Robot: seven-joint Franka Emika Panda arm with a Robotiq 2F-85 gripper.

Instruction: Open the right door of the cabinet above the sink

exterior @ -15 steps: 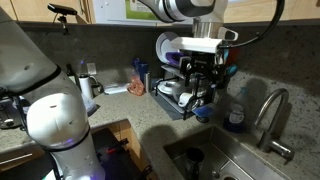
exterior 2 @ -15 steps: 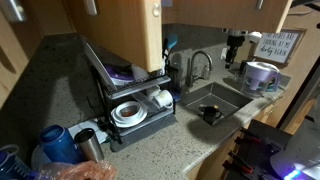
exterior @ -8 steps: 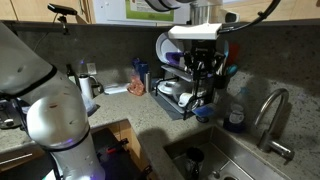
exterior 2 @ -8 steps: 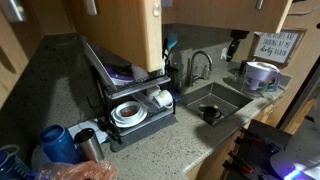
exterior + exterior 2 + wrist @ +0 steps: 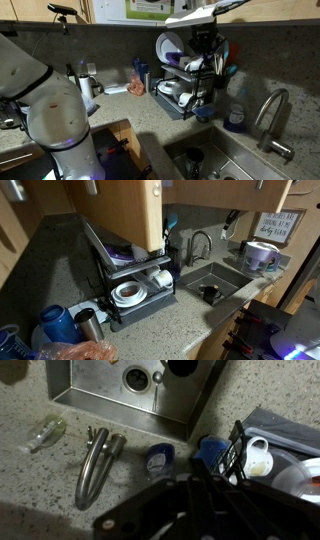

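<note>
The light tan cabinet (image 5: pixel 215 190) runs along the top of both exterior views, its door panels (image 5: pixel 105 8) flat and plain. My gripper (image 5: pixel 207 62) hangs high over the counter, just under the cabinet's lower edge (image 5: pixel 231 222), in front of the dish rack. Its dark fingers (image 5: pixel 195 485) stand together, shut, with nothing seen between them. Below lies the stainless sink (image 5: pixel 100 405) with its curved faucet (image 5: pixel 95 460), which also show in the exterior views as the sink (image 5: pixel 228 272) and faucet (image 5: pixel 270 115).
A black wire dish rack (image 5: pixel 185 85) with plates and bowls stands on the speckled counter beside the sink. On the rack's side of the faucet are a blue-labelled bottle (image 5: pixel 160 458) and a white mug (image 5: pixel 258 455). A large tan panel (image 5: pixel 120 210) hangs over the rack.
The arm has lifted the gripper from rack height up towards the cabinet's underside. Its fingers have gone from open to shut.
</note>
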